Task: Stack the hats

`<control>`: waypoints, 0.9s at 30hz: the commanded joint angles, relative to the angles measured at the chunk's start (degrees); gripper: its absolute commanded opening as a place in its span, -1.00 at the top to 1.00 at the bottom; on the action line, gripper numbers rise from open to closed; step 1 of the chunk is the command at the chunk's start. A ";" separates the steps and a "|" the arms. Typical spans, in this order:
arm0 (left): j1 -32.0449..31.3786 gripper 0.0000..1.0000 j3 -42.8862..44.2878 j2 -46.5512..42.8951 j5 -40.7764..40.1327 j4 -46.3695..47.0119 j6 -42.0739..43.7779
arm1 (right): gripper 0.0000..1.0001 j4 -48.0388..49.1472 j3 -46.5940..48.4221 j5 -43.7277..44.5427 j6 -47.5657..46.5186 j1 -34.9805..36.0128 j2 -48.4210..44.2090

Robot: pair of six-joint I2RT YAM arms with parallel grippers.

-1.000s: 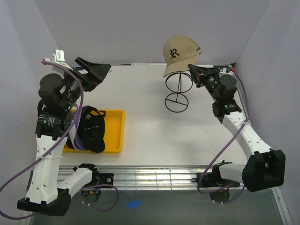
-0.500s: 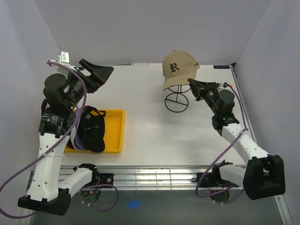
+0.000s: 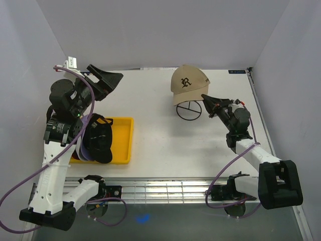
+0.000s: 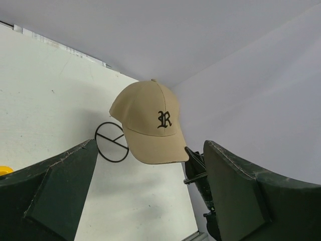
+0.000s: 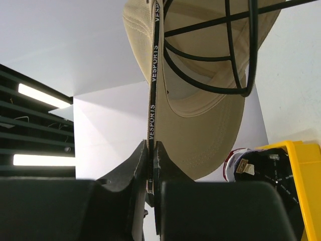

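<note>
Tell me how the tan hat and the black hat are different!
The tan hat is being lowered onto the wire stand; the black hat lies in the yellow tray. The right claw pinches the tan hat's edge; no claw holds the black hat. Both are baseball caps.

Right tool (image 5: pixel 152 173) pinched on the edge of a tan cap (image 5: pixel 200 130), seen from below.
The two dark fingers (image 5: pixel 125 175) stand pressed together at the bottom of the view. The cap's thin black band (image 5: pixel 153 75), printed with white letters, runs straight up from between them. The cap's pale inside and the underside of its brim fill the upper middle, with the loops of a black wire stand (image 5: pixel 252 50) inside the crown. At lower right, a yellow tray (image 5: pixel 308 191) on the white tabletop (image 5: pixel 296 90) holds a black cap (image 5: pixel 271 175).
</note>
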 commanded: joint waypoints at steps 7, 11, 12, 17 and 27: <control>-0.15 -0.92 -1.68 -0.81 0.69 0.82 0.27 | 0.84 14.36 -5.79 0.03 4.26 -1.01 -0.67; -0.15 -0.92 -2.04 -0.73 0.69 0.82 0.44 | 0.84 17.18 -8.43 0.48 5.58 -1.72 -0.31; -0.15 -0.91 -2.12 -0.64 0.69 0.82 0.44 | 0.84 17.53 -8.78 0.30 5.67 -1.72 -0.23; -0.24 -0.91 -2.65 -0.73 0.69 0.82 0.62 | 0.84 21.48 -11.42 0.74 6.99 -1.98 0.74; -0.24 -0.90 -3.97 -0.99 0.61 0.73 0.88 | 0.84 25.52 -16.33 1.09 8.22 -2.25 2.50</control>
